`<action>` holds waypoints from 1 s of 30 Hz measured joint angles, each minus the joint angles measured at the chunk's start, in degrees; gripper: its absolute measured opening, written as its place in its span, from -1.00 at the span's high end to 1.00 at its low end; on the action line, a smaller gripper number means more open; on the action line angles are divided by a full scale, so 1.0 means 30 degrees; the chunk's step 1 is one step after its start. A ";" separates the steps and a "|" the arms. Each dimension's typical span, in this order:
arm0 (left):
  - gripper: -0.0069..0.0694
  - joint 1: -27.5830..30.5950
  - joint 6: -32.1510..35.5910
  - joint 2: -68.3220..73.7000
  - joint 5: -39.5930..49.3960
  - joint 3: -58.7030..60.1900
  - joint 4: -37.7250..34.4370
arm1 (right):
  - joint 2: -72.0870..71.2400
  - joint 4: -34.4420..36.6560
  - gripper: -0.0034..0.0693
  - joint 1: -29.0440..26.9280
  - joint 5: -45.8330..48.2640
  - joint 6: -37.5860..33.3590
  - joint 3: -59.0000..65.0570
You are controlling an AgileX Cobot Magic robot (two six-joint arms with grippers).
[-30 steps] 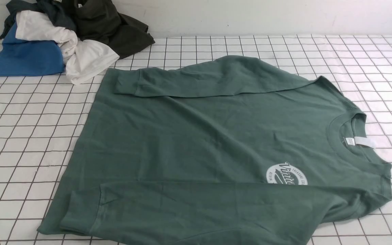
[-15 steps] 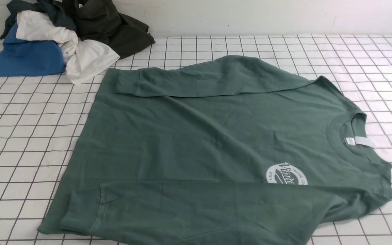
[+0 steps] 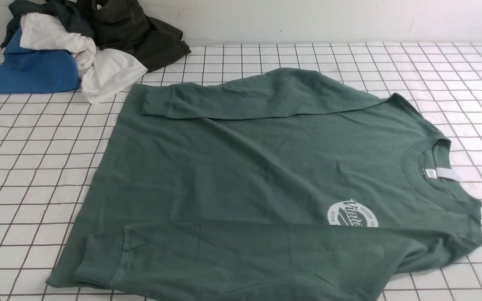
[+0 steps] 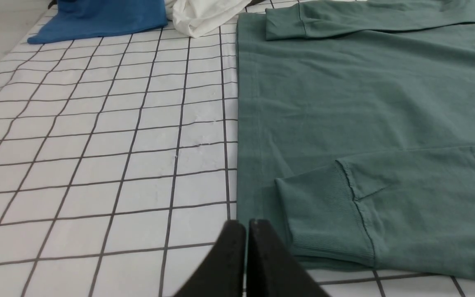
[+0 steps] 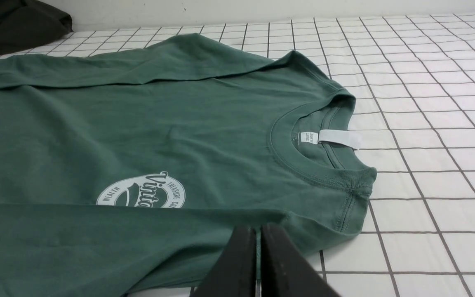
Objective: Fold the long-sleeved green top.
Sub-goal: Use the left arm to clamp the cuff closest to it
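The green long-sleeved top (image 3: 241,167) is laid flat, chest up, in the middle of the gridded table (image 3: 36,167). Its collar points to the robot's right and its hem (image 4: 245,103) to the left. Both sleeves are already tucked in: the far sleeve (image 3: 266,94) lies along the back edge, and the near one covers part of the Vintage logo (image 3: 352,213).

The left gripper (image 4: 246,225) hovers just by the near cuff (image 4: 320,214), and the right gripper (image 5: 259,229) sits just off the near shoulder (image 5: 344,206). Both sets of jaws are clenched tight with nothing in them.

Looks like the body fold is up next. To do it cleanly, both jaws need to open first, then pinch sleeve and body layers together at the near edge so the sleeve doesn't slide out. Both arms should lift at the same pace and keep the cloth taut between them, or the middle will sag and crease. The pile of other clothes (image 3: 78,54) in the far left corner is well out of the way.
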 joint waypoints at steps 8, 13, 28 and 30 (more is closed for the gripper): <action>0.83 0.0000 0.0000 0.0000 0.0000 0.0000 0.0000 | 0.0000 0.0000 0.87 0.0000 0.0000 0.0053 0.0000; 0.83 0.0000 0.0000 0.0000 0.0000 0.0000 0.0000 | 0.0000 0.0000 0.87 0.0000 0.0000 0.0053 0.0000; 0.83 0.0000 0.0000 0.0000 0.0000 0.0000 0.0019 | 0.0000 0.0000 0.87 0.0000 0.0000 0.0053 0.0000; 0.83 0.0000 -0.0149 0.0000 -0.0030 0.0000 -0.0218 | 0.0000 0.0000 0.87 0.0000 0.0000 0.0124 0.0000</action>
